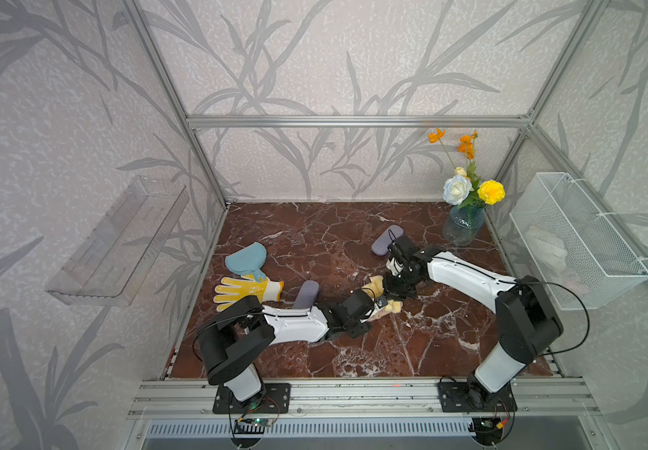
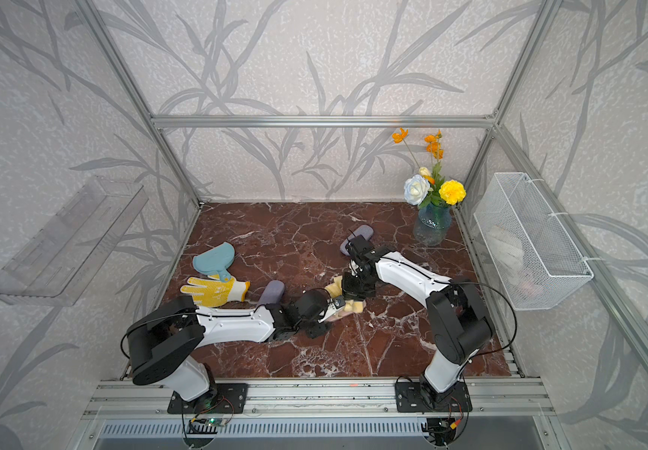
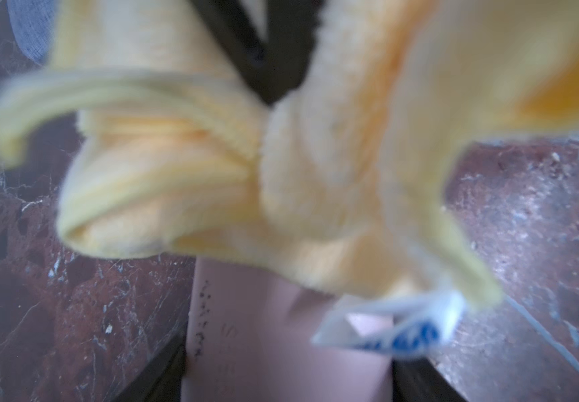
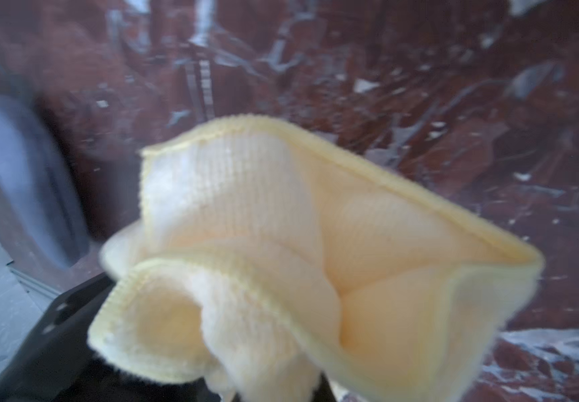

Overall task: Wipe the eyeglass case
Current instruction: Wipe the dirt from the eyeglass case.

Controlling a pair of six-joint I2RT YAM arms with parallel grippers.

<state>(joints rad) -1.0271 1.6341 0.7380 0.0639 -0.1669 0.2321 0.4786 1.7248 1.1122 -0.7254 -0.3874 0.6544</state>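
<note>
A white wire-mesh basket [image 1: 581,249] hung on the frame past the desk's right edge. A folded white fabric item [image 1: 548,249] lay inside it, though what it was could not be told. A clear plastic shelf [image 1: 120,241] was fixed to the wall beyond the left edge. At the far right corner of the brown marble-patterned desk [image 1: 353,350] stood a bluish glass vase [image 1: 463,226] holding white, yellow and orange flowers [image 1: 470,187].

Near the desk's middle the left hand [image 1: 383,306] was clamped on the eyeglass case [image 3: 274,348]. The case was a smooth pale pink body, seen in the left wrist view between the dark fingers [image 3: 162,379] and mostly hidden in both top views. The right hand [image 1: 395,289] was pressed together, pinching a fluffy, ribbed pale yellow cloth [image 4: 281,243] bunched over the case.

A grey oblong case [image 1: 387,239] with rounded ends lay toward the far edge. A second grey case [image 1: 307,293] lay beside the left arm. Near the left edge a light blue mitt [image 1: 246,257] touched a yellow dotted knit glove [image 1: 244,290].
</note>
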